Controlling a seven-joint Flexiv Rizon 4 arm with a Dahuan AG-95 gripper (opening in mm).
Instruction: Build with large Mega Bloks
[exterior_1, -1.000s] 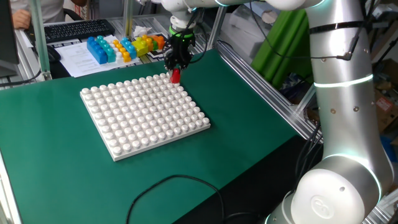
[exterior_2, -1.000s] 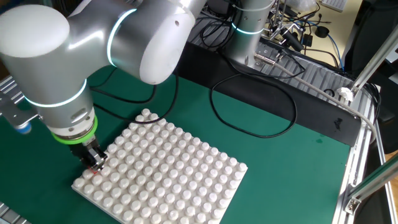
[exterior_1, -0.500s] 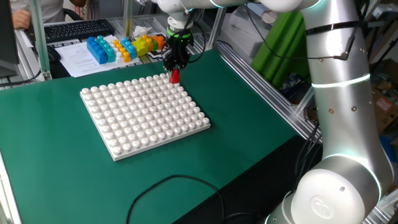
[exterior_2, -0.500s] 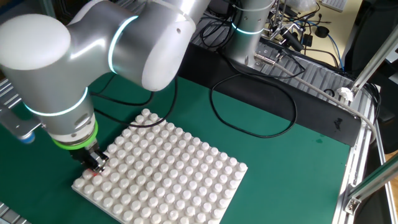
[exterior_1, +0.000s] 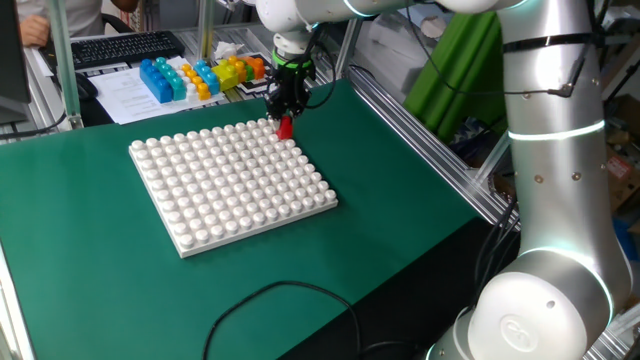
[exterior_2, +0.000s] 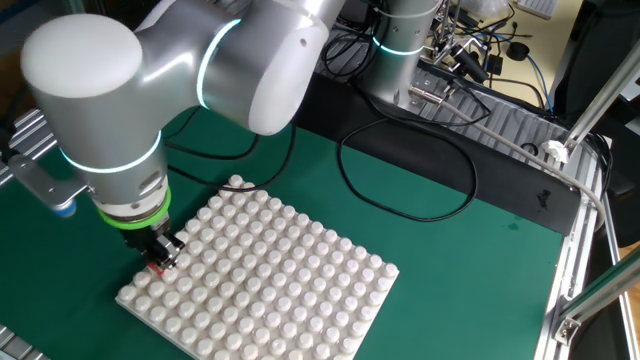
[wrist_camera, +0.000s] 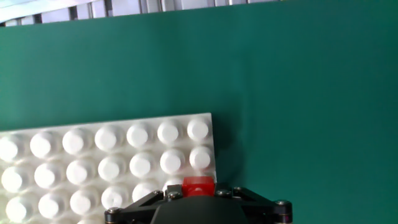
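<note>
While the arm hangs over the table, this is what shows:

Gripper: the black gripper (exterior_1: 285, 108) points down at the far right corner of the white board; its two fingers are closed tight on the red block.
Red block: the small red block (exterior_1: 284, 126) is pinched between the fingers, right over the corner of the board; whether it touches the bumps there, I cannot tell. From the other side only a bit of red (exterior_2: 157, 267) peeks out under the gripper (exterior_2: 163, 254). On the hand camera the red block (wrist_camera: 198, 185) sits at the bottom edge, just above the black gripper (wrist_camera: 199, 198).
White board: the big white board (exterior_1: 228, 180) with round bumps lies flat on the green table (exterior_1: 90, 270). Its corner (wrist_camera: 124, 155) shows on the hand camera too.
Other blocks: blue, orange and yellow blocks (exterior_1: 200, 76) stand in a bunch behind the table, well apart from the board.
Cable: a black cable (exterior_2: 410, 170) curls on the green table, away from the board (exterior_2: 270, 275).
Keyboard: a black keyboard (exterior_1: 125, 47) sits far back, near the blocks.
</note>
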